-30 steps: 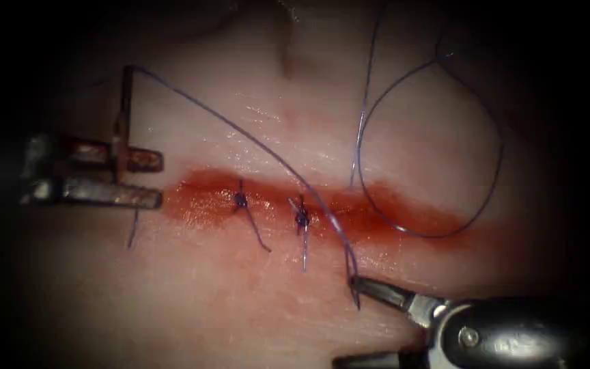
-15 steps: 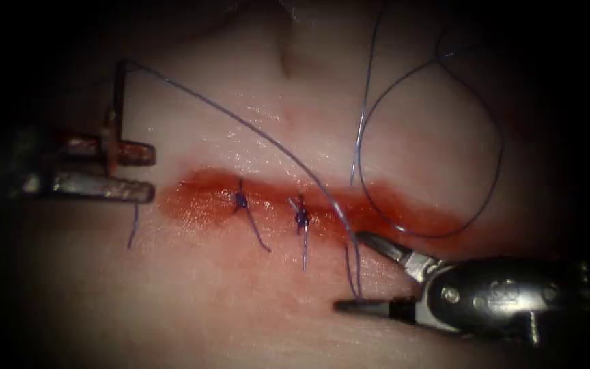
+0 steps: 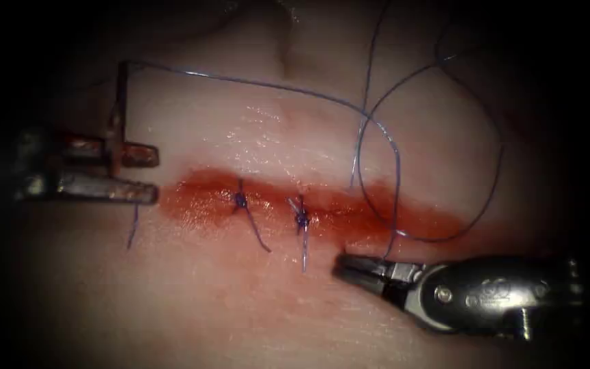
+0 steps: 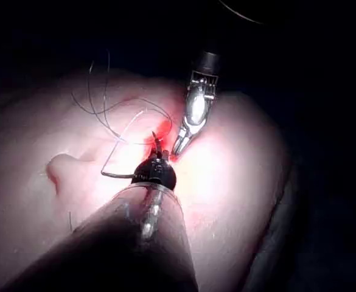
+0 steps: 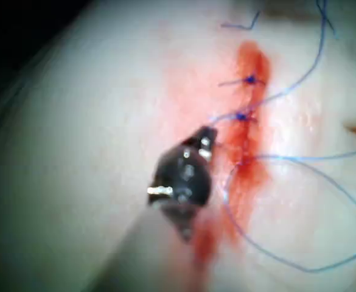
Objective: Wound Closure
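**Wound closure: thread handling beyond two tied stitches**

Left hand (image 3: 156, 175), just off the cut's (image 3: 349, 212) left end, is clamping the needle (image 3: 119, 116) near the end away from its thread (image 3: 268, 85), clear of the tissue (image 3: 240, 307). Right hand (image 3: 349, 265), just below the cut, is lying closed, apparently pinching that thread. Judged next need: gentle tension, loops kept untangled.

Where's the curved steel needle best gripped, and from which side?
Probably its bare middle stretch, from the right: the curved steel needle stands upright clear of the pale tissue, the left tool clamps its lower end, blue thread leaves its top. The right tool holds that thread.
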Robot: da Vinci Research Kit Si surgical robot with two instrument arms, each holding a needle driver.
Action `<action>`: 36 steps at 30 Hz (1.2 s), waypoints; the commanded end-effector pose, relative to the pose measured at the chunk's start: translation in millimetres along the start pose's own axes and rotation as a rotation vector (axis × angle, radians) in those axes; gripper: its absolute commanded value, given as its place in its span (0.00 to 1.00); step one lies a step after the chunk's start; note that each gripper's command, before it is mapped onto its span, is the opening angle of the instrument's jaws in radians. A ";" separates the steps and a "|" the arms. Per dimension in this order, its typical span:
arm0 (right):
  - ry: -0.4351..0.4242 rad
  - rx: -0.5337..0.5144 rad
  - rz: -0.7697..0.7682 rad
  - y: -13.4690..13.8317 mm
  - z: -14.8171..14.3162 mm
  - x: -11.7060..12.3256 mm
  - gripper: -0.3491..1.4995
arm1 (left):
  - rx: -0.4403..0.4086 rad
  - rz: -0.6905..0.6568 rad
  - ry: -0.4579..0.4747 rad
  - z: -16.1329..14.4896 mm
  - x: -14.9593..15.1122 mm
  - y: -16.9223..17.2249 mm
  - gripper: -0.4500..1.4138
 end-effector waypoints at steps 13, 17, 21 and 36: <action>0.021 0.394 0.052 -9.1 -2.2 6.7 0.00 | -0.008 0.007 0.003 0.8 -1.7 -0.3 0.00; 0.046 0.460 0.050 -11.6 -1.5 9.3 0.00 | -0.008 0.008 0.002 0.7 -2.0 -0.5 0.00; 0.095 0.570 0.019 -15.9 0.1 13.5 0.00 | -0.007 0.004 0.001 0.6 -2.6 -0.8 0.00; 0.066 0.274 -0.057 -6.0 -9.0 8.4 0.73 | -0.013 0.001 0.002 -0.2 -4.6 -2.2 0.00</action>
